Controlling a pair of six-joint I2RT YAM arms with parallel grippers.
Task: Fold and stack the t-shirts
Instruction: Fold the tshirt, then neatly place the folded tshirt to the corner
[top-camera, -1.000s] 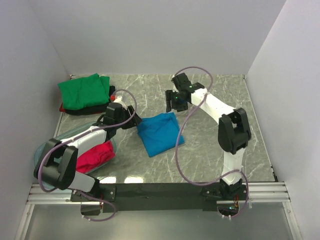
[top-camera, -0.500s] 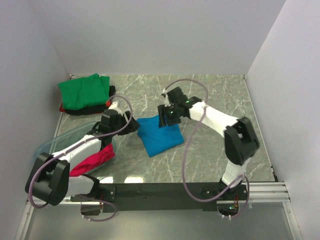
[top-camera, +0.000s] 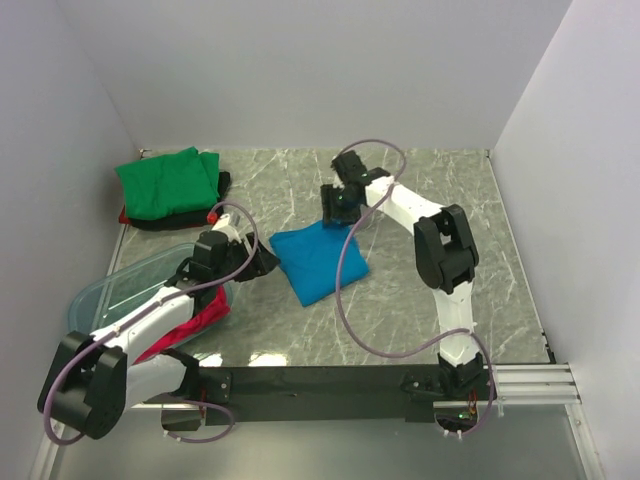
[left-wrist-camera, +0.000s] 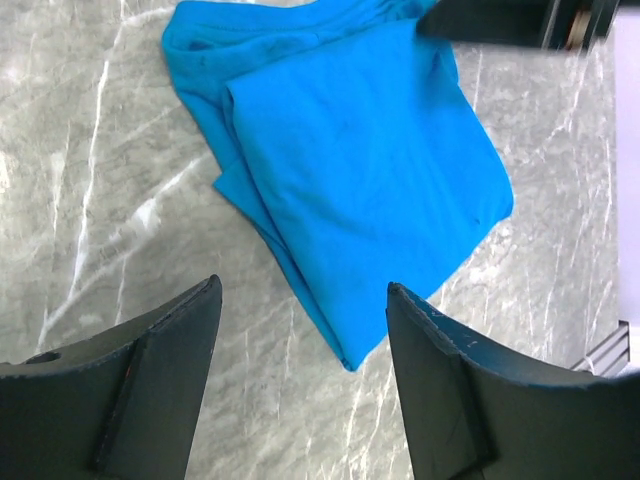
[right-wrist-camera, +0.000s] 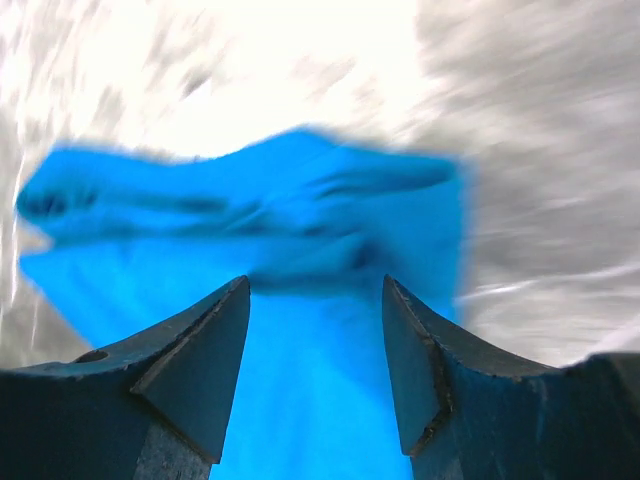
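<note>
Bright even light; right wrist view motion-blurred.

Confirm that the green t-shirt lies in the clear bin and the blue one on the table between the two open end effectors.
Wrong: the green t-shirt lies at the table's far left corner, outside the clear bin; the top external view shows it. The blue t-shirt does lie between the open left end effector and right end effector.

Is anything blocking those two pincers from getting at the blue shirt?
Nothing visible does. The left pincer is open, with only bare marble table between it and the blue t-shirt. The right pincer is open directly over the shirt's far edge.
</note>
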